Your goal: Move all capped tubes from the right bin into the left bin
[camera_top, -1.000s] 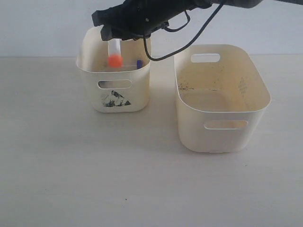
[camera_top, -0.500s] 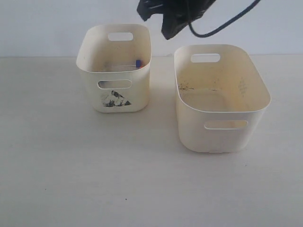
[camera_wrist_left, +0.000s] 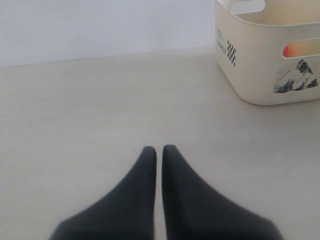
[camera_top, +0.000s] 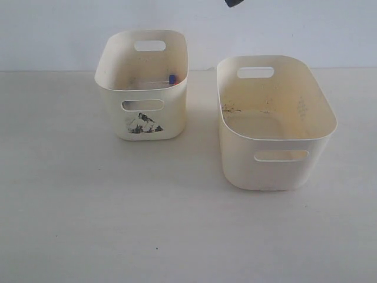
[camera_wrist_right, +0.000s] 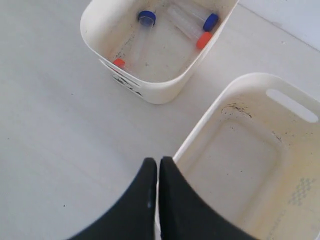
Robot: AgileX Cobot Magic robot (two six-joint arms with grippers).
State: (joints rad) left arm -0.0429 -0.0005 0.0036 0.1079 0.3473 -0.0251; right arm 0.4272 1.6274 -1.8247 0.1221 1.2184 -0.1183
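Pale table (camera_top: 177, 236) with two cream bins side by side, not touching. right bin (camera_top: 274, 171): bigger, plain front, oval handle cut-outs, dark specks on inner floor. left bin (camera_top: 115, 115): smaller, mountain sticker (camera_top: 142, 124) on front under handle slot. All four capped tubes (camera_wrist_right: 141, 37) lie on the left bin's floor, two with blue caps (camera_wrist_right: 146, 17) and two with orange-red caps (camera_wrist_right: 203, 40); exterior view catches only one blue cap over the rim. right gripper (camera_wrist_right: 158, 161) is high above the table, well clear of the right bin's rim, black fingers pressed together. left gripper (camera_wrist_left: 156, 149) is over the table off to the side of the left bin, fingers together with only a thin slit
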